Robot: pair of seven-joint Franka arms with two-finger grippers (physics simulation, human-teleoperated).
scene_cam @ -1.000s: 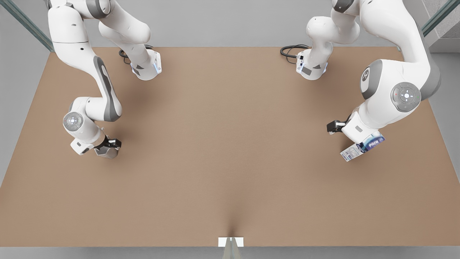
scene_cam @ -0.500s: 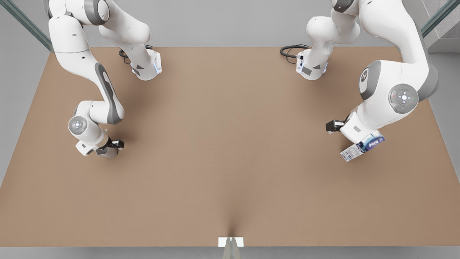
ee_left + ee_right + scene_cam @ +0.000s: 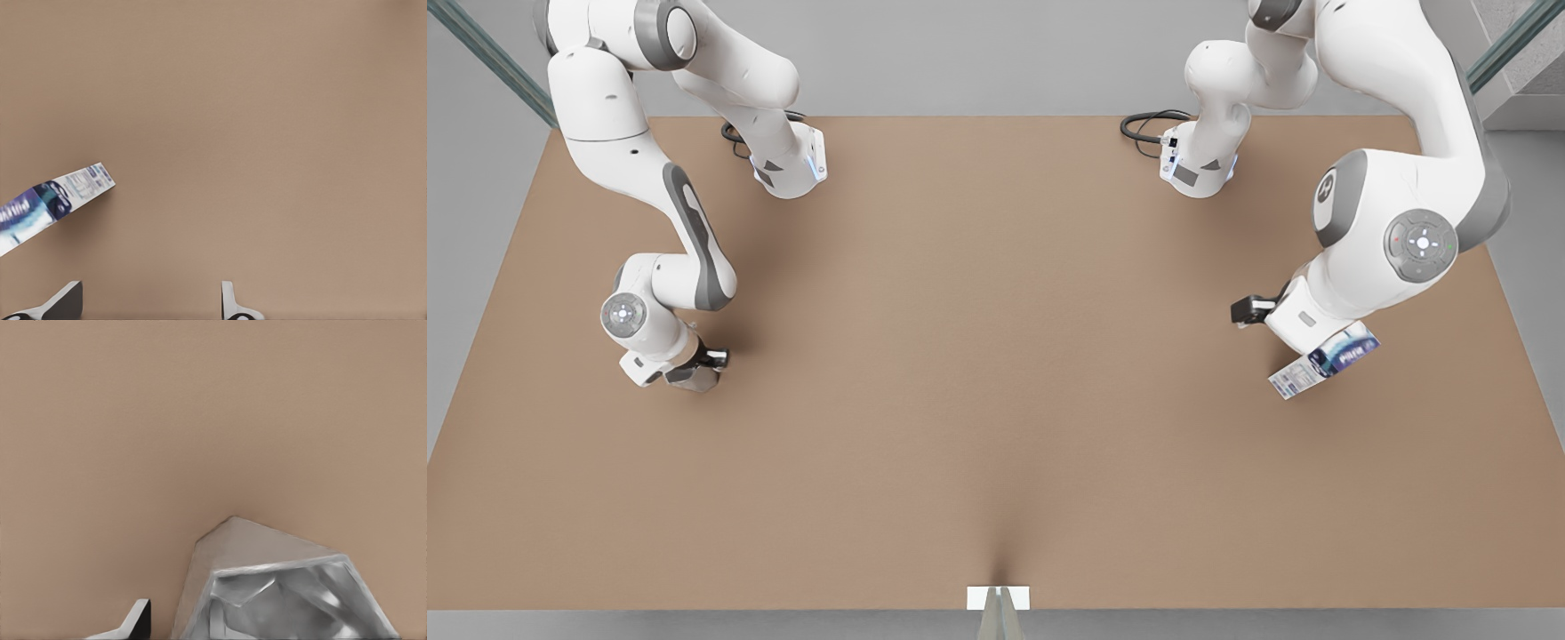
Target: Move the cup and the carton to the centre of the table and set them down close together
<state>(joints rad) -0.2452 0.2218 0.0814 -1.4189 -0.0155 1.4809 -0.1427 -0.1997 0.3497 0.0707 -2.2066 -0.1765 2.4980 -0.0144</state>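
The big flat brown table (image 3: 996,373) has a plain matte top.

The left gripper (image 3: 1294,342) hangs over the table at the front view's right, on the end of a white arm. In the left wrist view its two finger tips (image 3: 67,301) stand wide apart with only table between them, so it holds nothing.

The right gripper (image 3: 694,366) is low over the table at the front view's left. One finger tip (image 3: 137,620) shows in the right wrist view just beside the cup, and I cannot tell if the fingers are apart or closed.

The tall white carton (image 3: 1323,360) with a dark blue band sits tilted by the left gripper, far from the table's middle.

The small grey-silver cup (image 3: 280,587) with flat sides is under the right gripper, well apart from the carton.
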